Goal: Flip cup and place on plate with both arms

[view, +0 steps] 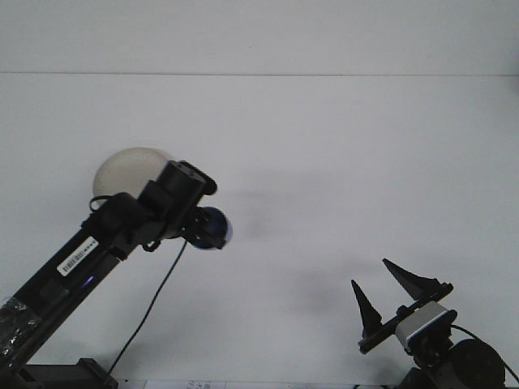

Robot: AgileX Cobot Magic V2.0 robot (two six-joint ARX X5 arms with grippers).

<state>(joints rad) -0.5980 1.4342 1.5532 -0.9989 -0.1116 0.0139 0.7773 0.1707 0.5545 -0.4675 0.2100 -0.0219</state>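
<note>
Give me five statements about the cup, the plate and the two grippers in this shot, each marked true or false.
1. The left gripper holds the blue cup off the table. True.
2. The right gripper grips the cup. False: it is open and empty, near the lower right.
3. The plate lies on the left side of the table. True.
4. The cup rests on the plate. False: it is in the gripper, right of the plate.
5. The plate is red. False: it is pale, whitish.

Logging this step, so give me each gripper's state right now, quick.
Left gripper: closed on the blue cup, held off the table near the plate.
Right gripper: open, holding nothing.
</note>
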